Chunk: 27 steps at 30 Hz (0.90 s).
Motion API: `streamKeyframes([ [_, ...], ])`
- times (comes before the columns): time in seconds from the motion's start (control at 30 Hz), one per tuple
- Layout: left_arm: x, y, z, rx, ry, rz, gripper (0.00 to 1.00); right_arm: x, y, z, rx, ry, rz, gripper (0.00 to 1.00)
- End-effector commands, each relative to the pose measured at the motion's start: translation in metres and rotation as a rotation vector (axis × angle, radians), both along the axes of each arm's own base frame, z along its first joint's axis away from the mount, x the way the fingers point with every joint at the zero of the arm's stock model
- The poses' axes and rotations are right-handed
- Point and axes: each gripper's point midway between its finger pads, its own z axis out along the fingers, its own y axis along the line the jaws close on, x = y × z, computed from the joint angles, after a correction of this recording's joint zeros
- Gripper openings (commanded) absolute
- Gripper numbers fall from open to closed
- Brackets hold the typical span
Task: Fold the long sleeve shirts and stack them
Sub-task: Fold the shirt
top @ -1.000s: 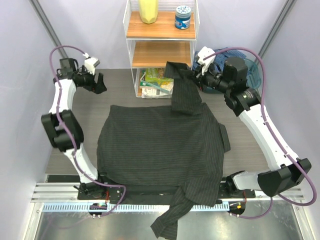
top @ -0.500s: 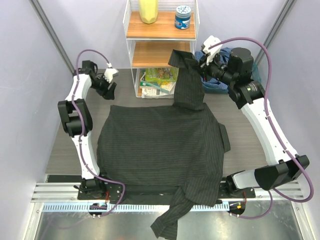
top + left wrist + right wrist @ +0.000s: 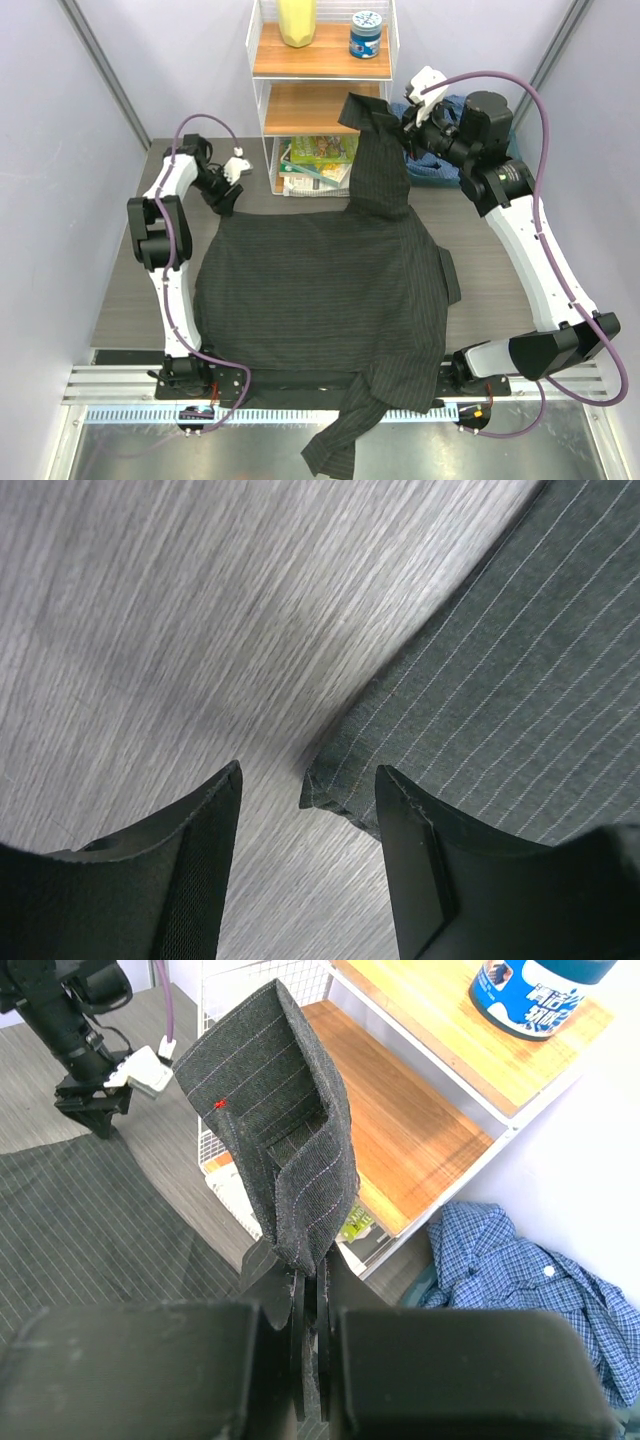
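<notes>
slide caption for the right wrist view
Right gripper shut on a sleeve of the charcoal pinstriped shirt, raised before the wooden shelf; blue shirt crumpled nearby.

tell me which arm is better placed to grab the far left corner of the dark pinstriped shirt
Left. The left gripper hangs open over that corner of the charcoal shirt, a finger on each side. The right gripper is shut on the raised sleeve.

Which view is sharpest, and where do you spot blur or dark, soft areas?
Top view: sharp, evenly lit. Left wrist view: table grain smeared beside the shirt corner. Right wrist view: its fingers dark and soft, the pinched sleeve crisp.
</notes>
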Motion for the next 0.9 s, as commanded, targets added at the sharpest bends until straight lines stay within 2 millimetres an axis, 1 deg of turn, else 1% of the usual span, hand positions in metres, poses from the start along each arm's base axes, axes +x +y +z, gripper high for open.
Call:
streamKeyframes([
  [0.0,-0.006,0.003,-0.016,0.037,0.029,-0.036,0.56,-0.002,-0.004,0.031,0.018,-0.081,-0.015,0.01],
  [0.07,-0.006,0.001,-0.017,0.032,0.031,-0.037,0.56,-0.003,-0.004,0.033,0.019,-0.084,-0.015,0.01],
  [0.2,0.001,-0.005,-0.013,0.013,0.004,-0.039,0.55,-0.002,-0.004,0.031,0.017,-0.078,-0.013,0.01],
  [0.23,0.001,-0.006,-0.015,0.012,0.008,-0.042,0.54,-0.002,-0.003,0.031,0.017,-0.076,-0.011,0.01],
  [0.27,0.004,-0.006,-0.012,0.014,0.001,-0.042,0.51,-0.002,-0.003,0.031,0.017,-0.076,-0.010,0.01],
  [0.37,0.004,-0.005,-0.015,0.031,0.012,-0.051,0.43,0.000,-0.003,0.031,0.017,-0.076,-0.011,0.01],
  [0.53,0.000,-0.005,-0.016,0.036,0.021,-0.064,0.38,0.000,-0.002,0.031,0.013,-0.078,-0.006,0.01],
  [0.57,-0.003,-0.006,-0.017,0.034,0.030,-0.065,0.33,0.000,-0.003,0.031,0.014,-0.075,-0.008,0.01],
  [0.63,-0.004,-0.009,-0.012,0.016,0.028,-0.074,0.28,0.000,-0.003,0.033,0.014,-0.082,-0.011,0.01],
  [0.67,-0.005,-0.010,-0.005,0.008,0.022,-0.075,0.20,-0.001,-0.004,0.036,0.015,-0.089,-0.012,0.01],
  [0.73,-0.007,-0.013,0.001,-0.005,0.012,-0.068,0.09,-0.003,-0.006,0.040,0.016,-0.095,-0.019,0.01],
  [0.77,-0.007,-0.014,0.008,-0.017,0.001,-0.054,0.00,-0.006,-0.006,0.044,0.020,-0.103,-0.017,0.01],
  [0.8,0.000,-0.014,0.025,-0.022,-0.062,-0.046,0.00,-0.009,-0.006,0.044,0.020,-0.096,-0.016,0.01],
  [0.83,-0.007,-0.014,0.024,-0.026,-0.059,-0.041,0.00,-0.011,-0.007,0.047,0.023,-0.097,-0.016,0.01],
  [0.87,-0.007,-0.016,0.030,-0.037,-0.085,-0.039,0.00,-0.014,-0.008,0.048,0.024,-0.098,-0.015,0.01],
])
